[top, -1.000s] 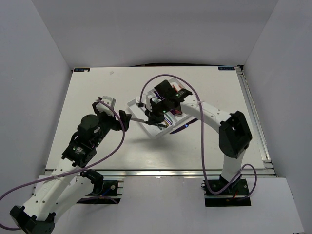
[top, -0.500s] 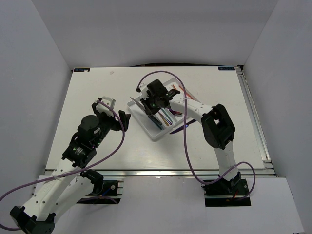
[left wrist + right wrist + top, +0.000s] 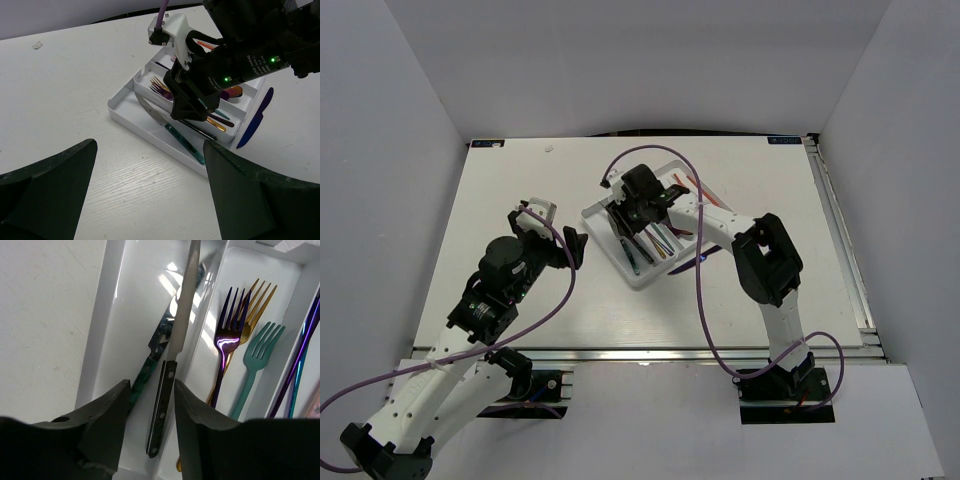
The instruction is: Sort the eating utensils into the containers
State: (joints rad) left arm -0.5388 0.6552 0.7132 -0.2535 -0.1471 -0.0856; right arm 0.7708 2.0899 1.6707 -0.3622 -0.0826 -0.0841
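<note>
The silver knife [image 3: 181, 315] was found lying in the tray's [image 3: 100, 320] 9 o'clock compartment, long axis 12-to-6, loose between the fingers of the part-opened right claw [image 3: 150, 390]; the left claw [image 3: 150, 147] was held wide, well apart.

You have a white tray [image 3: 98, 335]; in it a silver black-handled knife [image 3: 163, 399], a marbled green knife [image 3: 145, 366], an iridescent purple fork [image 3: 226, 342], a gold fork [image 3: 257, 299], a teal fork [image 3: 257, 354].
</note>
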